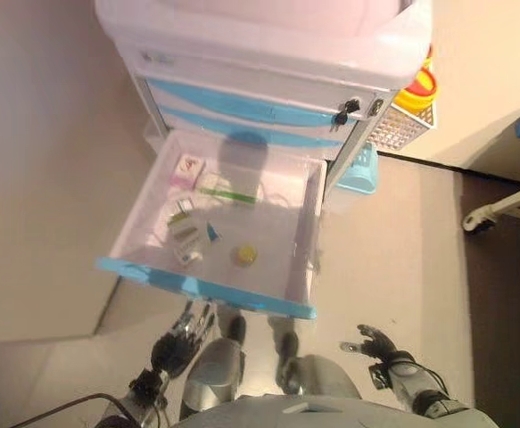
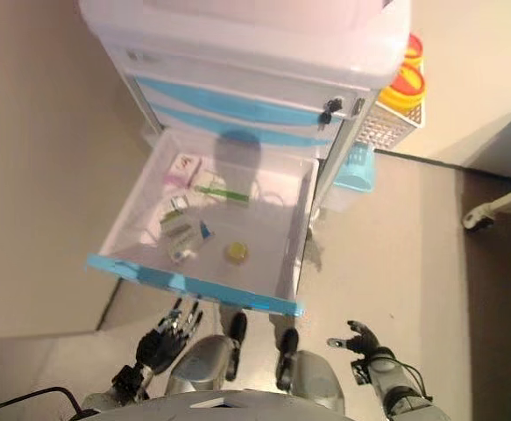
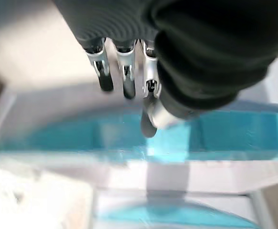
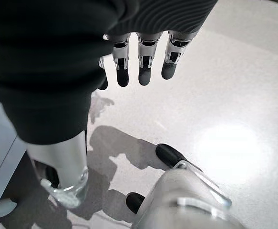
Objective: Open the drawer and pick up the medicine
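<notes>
I see the medicine boxes (image 1: 188, 169) lying in the pulled-out drawer (image 1: 306, 234) of the cart (image 1: 268, 53), alongside a small yellow round item (image 1: 244, 255). My left hand (image 1: 185, 332) hangs just below the drawer's blue front edge (image 1: 204, 287), fingers relaxed and holding nothing; its wrist view shows that blue front close ahead. My right hand (image 1: 377, 342) sits well apart over bare floor (image 1: 393, 241), fingers loosely spread, empty.
</notes>
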You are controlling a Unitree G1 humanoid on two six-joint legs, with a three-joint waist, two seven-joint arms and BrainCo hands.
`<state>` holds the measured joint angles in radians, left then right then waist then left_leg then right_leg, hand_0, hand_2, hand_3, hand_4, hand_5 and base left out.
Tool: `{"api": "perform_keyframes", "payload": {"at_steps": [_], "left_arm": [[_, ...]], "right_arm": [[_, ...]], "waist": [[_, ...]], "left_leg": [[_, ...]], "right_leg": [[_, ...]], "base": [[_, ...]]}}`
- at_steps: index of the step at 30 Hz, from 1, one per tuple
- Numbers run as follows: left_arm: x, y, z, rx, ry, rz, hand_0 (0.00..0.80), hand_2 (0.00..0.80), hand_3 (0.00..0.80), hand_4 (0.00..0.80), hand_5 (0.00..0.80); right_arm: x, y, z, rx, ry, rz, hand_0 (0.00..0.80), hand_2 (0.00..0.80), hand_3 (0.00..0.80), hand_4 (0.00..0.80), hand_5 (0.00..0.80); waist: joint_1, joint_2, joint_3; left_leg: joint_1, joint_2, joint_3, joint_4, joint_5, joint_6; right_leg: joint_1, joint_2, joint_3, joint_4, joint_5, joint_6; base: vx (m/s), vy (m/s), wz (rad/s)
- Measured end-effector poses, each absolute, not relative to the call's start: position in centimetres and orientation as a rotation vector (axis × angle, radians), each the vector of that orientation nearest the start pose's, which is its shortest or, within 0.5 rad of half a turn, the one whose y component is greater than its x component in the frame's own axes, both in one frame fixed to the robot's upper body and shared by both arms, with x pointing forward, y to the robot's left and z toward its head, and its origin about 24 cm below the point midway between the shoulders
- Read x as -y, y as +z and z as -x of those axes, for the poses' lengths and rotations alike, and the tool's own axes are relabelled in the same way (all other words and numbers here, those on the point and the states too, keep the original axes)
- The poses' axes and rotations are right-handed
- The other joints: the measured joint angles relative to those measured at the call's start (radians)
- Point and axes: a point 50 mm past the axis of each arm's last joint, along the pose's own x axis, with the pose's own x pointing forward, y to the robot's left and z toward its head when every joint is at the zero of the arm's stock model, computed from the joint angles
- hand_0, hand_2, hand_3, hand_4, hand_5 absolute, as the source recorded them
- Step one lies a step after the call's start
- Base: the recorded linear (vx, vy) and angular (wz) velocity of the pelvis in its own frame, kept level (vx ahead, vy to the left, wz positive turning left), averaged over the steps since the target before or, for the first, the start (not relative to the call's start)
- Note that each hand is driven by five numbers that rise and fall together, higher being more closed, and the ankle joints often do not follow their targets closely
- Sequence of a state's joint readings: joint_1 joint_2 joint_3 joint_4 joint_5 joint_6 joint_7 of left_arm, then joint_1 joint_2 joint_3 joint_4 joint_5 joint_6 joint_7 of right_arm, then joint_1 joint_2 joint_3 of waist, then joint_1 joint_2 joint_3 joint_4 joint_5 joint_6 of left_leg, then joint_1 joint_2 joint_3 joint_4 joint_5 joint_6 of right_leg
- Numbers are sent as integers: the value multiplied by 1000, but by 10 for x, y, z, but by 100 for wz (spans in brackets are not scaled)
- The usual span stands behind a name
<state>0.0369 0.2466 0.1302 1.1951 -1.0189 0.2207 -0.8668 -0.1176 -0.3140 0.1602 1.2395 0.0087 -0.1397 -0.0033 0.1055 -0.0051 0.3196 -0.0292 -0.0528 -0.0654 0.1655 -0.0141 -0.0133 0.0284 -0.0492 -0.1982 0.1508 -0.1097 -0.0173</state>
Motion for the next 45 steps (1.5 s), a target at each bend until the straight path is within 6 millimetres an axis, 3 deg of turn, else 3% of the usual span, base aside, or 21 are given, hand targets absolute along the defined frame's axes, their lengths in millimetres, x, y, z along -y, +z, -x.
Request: {"api": "perform_keyframes", "payload": {"at_steps": [4,6,10,13,16,18,20,23,25,28,30,33,39,43,45], "left_arm": [[-237,-155,-72,-925,223,788,0,0,0,0,0],[-249,-158,-68,-1038,311,529,0,0,0,0,0],[-268,-152,-82,-1142,215,-114,0,0,0,0,0],[-266,-150,-99,-1146,73,-378,0,0,0,0,0],[-259,-149,-112,-1145,-16,-456,0,0,0,0,0],[-254,-149,-116,-1147,-57,-482,0,0,0,0,0],[-247,-151,-116,-1144,-82,-473,0,0,0,0,0],[-235,-157,-102,-1177,-102,-436,0,0,0,0,0],[-228,-161,-92,-1194,-100,-407,0,0,0,0,0],[-225,-163,-89,-1205,-106,-396,0,0,0,0,0],[-224,-163,-87,-1215,-104,-386,0,0,0,0,0],[-225,-164,-85,-1236,-103,-383,0,0,0,0,0],[-225,-164,-83,-1242,-79,-354,0,0,0,0,0],[-224,-164,-88,-1229,-80,-352,0,0,0,0,0],[-224,-163,-91,-1221,-74,-343,0,0,0,0,0]], "right_arm": [[261,-138,-138,-1006,-88,381,0,0,0,0,0],[261,-140,-135,-1015,-106,386,0,0,0,0,0],[267,-143,-119,-1053,-183,397,0,0,0,0,0],[273,-141,-118,-1050,-267,430,0,0,0,0,0],[286,-138,-111,-1052,-401,480,0,0,0,0,0],[303,-125,-122,-971,-516,499,0,0,0,0,0],[316,-99,-149,-787,-587,519,0,0,0,0,0],[316,-40,-203,-431,-586,586,0,0,0,0,0],[303,6,-229,-189,-522,649,0,0,0,0,0],[273,60,-252,84,-331,735,0,0,0,0,0],[249,93,-261,247,-159,797,0,0,0,0,0],[216,128,-264,417,104,881,0,0,0,0,0],[162,150,-256,562,587,1059,0,0,0,0,0],[133,144,-255,581,800,1140,0,0,0,0,0],[125,131,-260,539,864,1175,0,0,0,0,0]], "waist": [[-6,-8,-59],[-7,-28,-77],[-27,-57,-120],[-61,-53,-159],[-85,-46,-180],[-106,-46,-182],[-133,-47,-183],[-158,-42,-187],[-169,-30,-198],[-176,-17,-207],[-178,-11,-211],[-179,-11,-211],[-165,-10,-212],[-127,-12,-213],[-103,-17,-214]], "left_leg": [[2,13,9,-25,7,-12],[11,18,15,-49,17,3],[30,21,31,-86,29,12],[33,23,64,-114,39,19],[45,27,92,-136,47,22],[58,32,108,-147,53,28],[69,36,117,-166,60,29],[90,40,145,-201,68,31],[95,40,158,-225,78,36],[116,35,173,-254,88,39],[115,33,184,-254,87,42],[116,34,184,-254,87,42],[122,34,159,-256,86,37],[103,32,117,-255,95,32],[105,30,86,-254,104,30]], "right_leg": [[-7,11,-10,1,-13,-10],[-18,15,-9,15,-20,-18],[-34,17,2,35,-24,-21],[-62,18,37,48,-19,-14],[-68,22,60,40,-9,-8],[-55,29,74,15,7,-7],[-40,36,82,-23,27,-7],[-17,47,107,-91,65,-3],[-9,50,116,-130,89,-2],[16,50,132,-176,114,5],[18,47,136,-188,119,13],[21,48,136,-188,119,13],[49,49,116,-211,124,12],[56,49,75,-225,126,9],[77,49,46,-241,126,9]], "base": [[79,36,10],[71,51,0],[26,32,-10],[-4,8,-35],[-1,5,-28],[4,40,-32],[-15,59,-20],[-35,73,-25],[-34,70,-18],[-7,53,-11],[1,26,-13],[1,3,-2],[6,-30,11],[4,-31,31],[-7,-39,47]]}}
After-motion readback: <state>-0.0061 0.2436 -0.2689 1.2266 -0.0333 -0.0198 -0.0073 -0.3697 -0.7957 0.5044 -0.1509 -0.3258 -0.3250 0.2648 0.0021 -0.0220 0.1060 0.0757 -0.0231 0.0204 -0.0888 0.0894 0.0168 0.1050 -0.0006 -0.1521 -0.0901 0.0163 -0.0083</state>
